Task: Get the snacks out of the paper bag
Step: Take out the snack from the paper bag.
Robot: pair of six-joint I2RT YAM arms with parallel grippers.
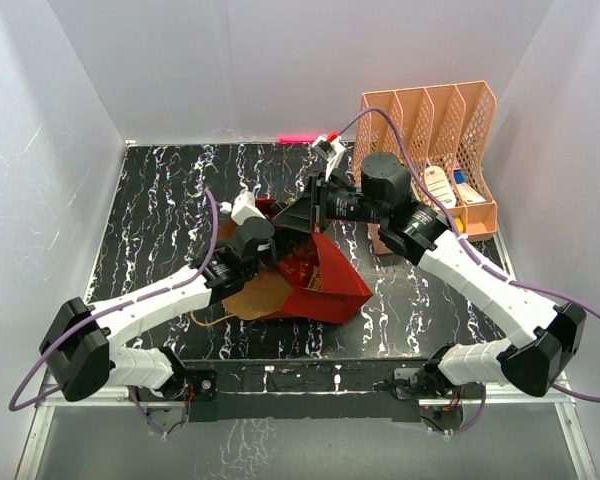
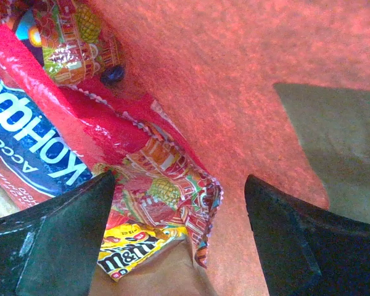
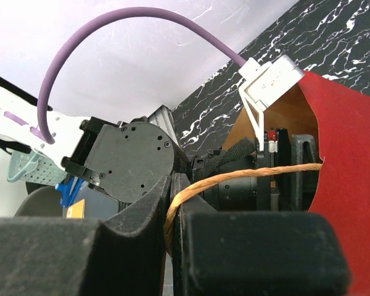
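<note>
Reaching into the paper bag (image 1: 330, 285) with my left gripper (image 2: 182, 191), I have its fingers spread wide and closed on nothing, framing the snacks that lie deep against the bag's red-lit inner wall. The large red bag (image 2: 43, 142) with its blue-and-white logo sits on the left of my wrist view. A yellow packet (image 2: 126, 250) peeks out under it, low between my fingers. A crinkly fruit-printed edge lies right in the gap, and I can't tell whether it is the big bag's own corner or a separate packet. My right gripper (image 3: 172, 197) is pressed together on the twisted cord handle (image 3: 253, 174), which runs out of the jaws toward the bag's rim. I judge that this hold is there to lift the upper side of the mouth, so the paper stays open around my left wrist and doesn't sag onto it. The paper bag lies on its side near the middle of the worktop (image 1: 160, 200), with its mouth toward the left edge. The worktop is black with white veining. A peach rack (image 1: 430, 130) stands at its far right corner and a small pink thing (image 1: 298, 137) lies at the far edge. Plain white walls (image 1: 80, 80) close in on three sides. No snack is out on the worktop yet.
</note>
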